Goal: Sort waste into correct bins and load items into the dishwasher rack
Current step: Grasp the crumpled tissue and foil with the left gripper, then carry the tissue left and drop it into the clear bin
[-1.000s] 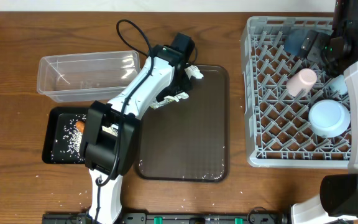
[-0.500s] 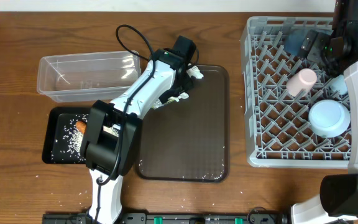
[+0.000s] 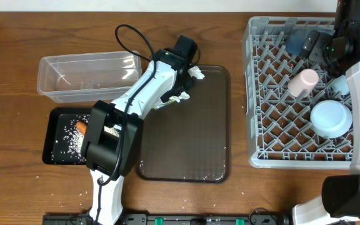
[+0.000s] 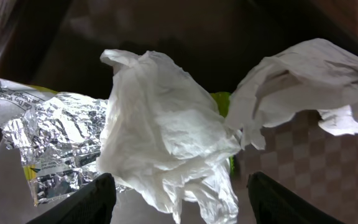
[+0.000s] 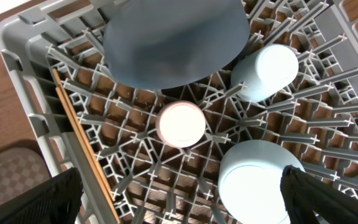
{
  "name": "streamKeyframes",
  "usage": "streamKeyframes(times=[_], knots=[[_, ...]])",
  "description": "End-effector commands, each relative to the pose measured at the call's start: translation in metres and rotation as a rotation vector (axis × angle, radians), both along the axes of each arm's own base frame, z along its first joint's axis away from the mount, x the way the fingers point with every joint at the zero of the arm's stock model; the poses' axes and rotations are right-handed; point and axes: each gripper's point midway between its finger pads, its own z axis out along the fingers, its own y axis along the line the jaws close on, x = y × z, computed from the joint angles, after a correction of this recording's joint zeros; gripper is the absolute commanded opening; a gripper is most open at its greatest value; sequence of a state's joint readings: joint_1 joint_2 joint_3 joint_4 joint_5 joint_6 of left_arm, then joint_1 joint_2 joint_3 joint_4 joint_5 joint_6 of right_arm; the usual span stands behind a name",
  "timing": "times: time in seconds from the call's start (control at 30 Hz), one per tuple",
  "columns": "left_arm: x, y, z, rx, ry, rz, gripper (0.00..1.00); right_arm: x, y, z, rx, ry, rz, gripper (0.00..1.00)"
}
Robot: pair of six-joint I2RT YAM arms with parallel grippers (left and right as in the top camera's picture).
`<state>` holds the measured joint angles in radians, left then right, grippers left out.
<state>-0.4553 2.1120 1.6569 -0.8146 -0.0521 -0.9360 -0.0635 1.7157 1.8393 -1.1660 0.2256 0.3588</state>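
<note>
My left gripper (image 4: 182, 208) is open over the far-left corner of the brown tray, with a crumpled white wrapper (image 4: 166, 137) lying loose below its fingers. A second white wrapper (image 4: 303, 81) and a foil wrapper (image 4: 61, 134) lie beside it; overhead the wrappers (image 3: 175, 98) show by the arm. Rice and the carrot (image 3: 80, 126) lie in the black bin (image 3: 50, 140). The clear tub (image 3: 89, 76) stands behind it. My right gripper (image 5: 182, 205) is open above the rack (image 3: 258, 125), which holds the dark-blue bowl (image 5: 173, 37), pale-blue cup (image 5: 266, 71), pinkish cup (image 5: 181, 124) and pale-blue bowl (image 5: 260, 186).
The flat brown serving tray (image 3: 192, 144) lies mid-table between the bins and the rack. The left arm and its black cable (image 3: 133, 37) stretch across the tray's left edge. A few rice grains are scattered on the table beside the black bin.
My left gripper has edged slightly toward the far side over the wrappers. The right arm and the rack's contents have not moved.
</note>
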Motion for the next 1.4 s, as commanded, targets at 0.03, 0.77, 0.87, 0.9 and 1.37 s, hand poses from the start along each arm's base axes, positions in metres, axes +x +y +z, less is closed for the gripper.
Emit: streamKeyframes(times=[0.03, 0.77, 0.87, 0.9, 1.37], knots=[[-0.006, 0.008, -0.018, 0.039, 0.04, 0.018, 0.7, -0.001, -0.003, 0.011, -0.011, -0.028, -0.019, 0.99], [-0.013, 0.011, -0.029, 0.06, 0.081, 0.017, 0.47, -0.001, -0.003, 0.011, -0.011, -0.028, -0.019, 0.99], [-0.013, 0.011, -0.029, 0.06, 0.081, 0.016, 0.3, -0.001, -0.003, 0.011, -0.011, -0.028, -0.019, 0.99], [-0.014, 0.011, -0.029, 0.06, 0.083, 0.016, 0.25, -0.001, -0.003, 0.011, -0.011, -0.028, -0.019, 0.99], [-0.029, -0.003, 0.022, -0.019, 0.056, -0.023, 0.06, -0.001, -0.003, 0.011, -0.011, -0.028, -0.019, 0.99]])
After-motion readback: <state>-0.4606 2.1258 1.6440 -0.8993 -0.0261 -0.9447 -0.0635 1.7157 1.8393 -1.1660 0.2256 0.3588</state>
